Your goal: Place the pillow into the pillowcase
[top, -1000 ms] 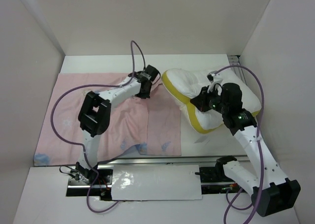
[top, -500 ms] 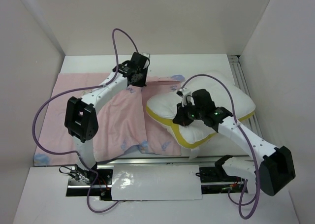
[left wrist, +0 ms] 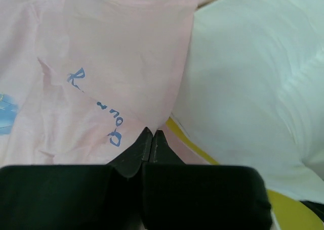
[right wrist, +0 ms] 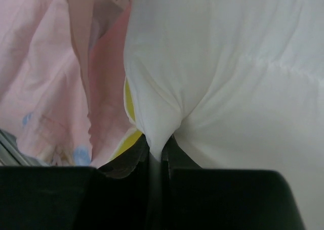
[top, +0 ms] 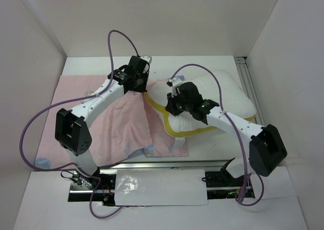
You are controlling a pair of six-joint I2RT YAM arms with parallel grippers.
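The main risk is being carried by the mouth of the thin pale pink fabric pillowcase with its small cartoon print. In the overhead view it is lying spread over the white table from the centre out toward 9 o'clock. Its open end, at 3 o'clock, is being lifted at one spot only, so the mouth is likely being kept narrow. The plump white rectangular pillow, with its yellow strip along one edge, is lying at 3 o'clock of the cover. Its yellow-edged corner is being pointed toward 9 o'clock, right at that opening. If the corner is being driven against the loose lower layer rather than between the layers, the cover could be bunched and shoved along the table. A thin pinch of cloth could also be pulled free under the bulk of the pillow.

The left gripper is being held fully closed, and a fold at the edge of the pillowcase appears to be caught at its tips. The right gripper is being held almost closed, with a pucker of the pillow's white cover being squeezed between its jaws, close to the yellow strip.
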